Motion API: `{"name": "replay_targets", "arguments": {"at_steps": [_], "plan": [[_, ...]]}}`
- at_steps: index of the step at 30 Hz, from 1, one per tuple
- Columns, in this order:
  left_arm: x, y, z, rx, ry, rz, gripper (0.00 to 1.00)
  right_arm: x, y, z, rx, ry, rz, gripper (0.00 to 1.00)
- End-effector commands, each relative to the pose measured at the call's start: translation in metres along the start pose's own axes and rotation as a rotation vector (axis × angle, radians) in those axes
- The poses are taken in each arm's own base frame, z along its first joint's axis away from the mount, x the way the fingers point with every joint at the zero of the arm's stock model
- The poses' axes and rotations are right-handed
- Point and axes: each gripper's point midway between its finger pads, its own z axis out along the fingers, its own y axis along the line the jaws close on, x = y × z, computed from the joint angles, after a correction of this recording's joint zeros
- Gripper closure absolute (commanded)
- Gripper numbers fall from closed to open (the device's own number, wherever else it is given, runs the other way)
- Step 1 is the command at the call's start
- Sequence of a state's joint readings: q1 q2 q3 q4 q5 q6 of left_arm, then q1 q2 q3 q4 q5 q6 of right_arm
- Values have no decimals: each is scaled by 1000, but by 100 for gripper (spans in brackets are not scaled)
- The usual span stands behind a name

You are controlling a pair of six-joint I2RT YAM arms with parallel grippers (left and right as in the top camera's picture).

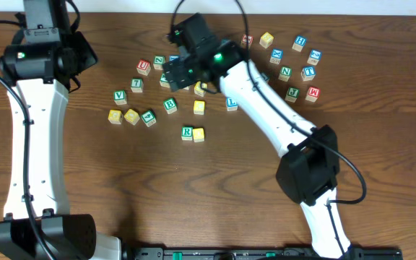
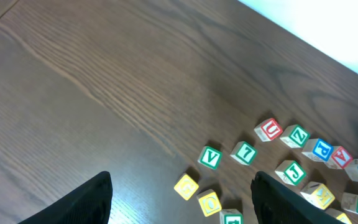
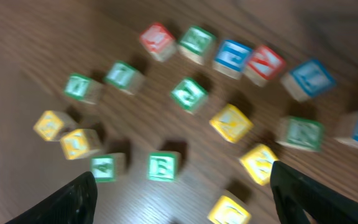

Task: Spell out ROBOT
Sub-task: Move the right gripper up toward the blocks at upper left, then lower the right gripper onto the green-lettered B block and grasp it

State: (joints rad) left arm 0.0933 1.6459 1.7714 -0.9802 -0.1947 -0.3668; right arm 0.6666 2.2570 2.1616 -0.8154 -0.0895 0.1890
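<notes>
In the overhead view a green-framed R cube [image 1: 187, 132] sits with a yellow cube [image 1: 198, 134] touching its right side, in front of the scattered pile. A green-framed B cube [image 1: 170, 105] lies behind them, with another yellow cube [image 1: 199, 107] to its right. My right gripper [image 3: 185, 205] hangs open and empty above the pile. The B cube [image 3: 163, 166] and a yellow cube [image 3: 229, 210] lie below its spread fingers, and this view is blurred. My left gripper [image 2: 182, 208] is open and empty at the table's far left, with two yellow cubes [image 2: 197, 194] beyond it.
Several other letter cubes in red, green and blue frames lie scattered across the back of the table [image 1: 295, 65]. The right arm [image 1: 266, 101] stretches diagonally over the pile's middle and hides some cubes. The left arm [image 1: 35, 130] stands along the left edge.
</notes>
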Motion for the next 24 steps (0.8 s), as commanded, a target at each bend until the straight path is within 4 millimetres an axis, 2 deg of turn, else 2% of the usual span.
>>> {"name": "replay_targets", "arguments": {"at_steps": [1, 5, 7, 10, 24], "plan": [[5, 5, 5, -27, 17, -3, 29, -6, 22, 8, 20, -41, -72, 18], [7, 7, 5, -33, 26, 12, 29, -3, 29, 24, 29, -49, -71, 20], [9, 13, 5, -51, 36, 23, 29, 5, 26, 38, 33, -26, -56, 20], [9, 19, 6, -64, 44, 13, 29, 13, 22, 49, 37, 0, -54, 20], [10, 25, 7, -75, 56, 8, 29, 40, 18, 82, 30, 72, -51, 20]]}}
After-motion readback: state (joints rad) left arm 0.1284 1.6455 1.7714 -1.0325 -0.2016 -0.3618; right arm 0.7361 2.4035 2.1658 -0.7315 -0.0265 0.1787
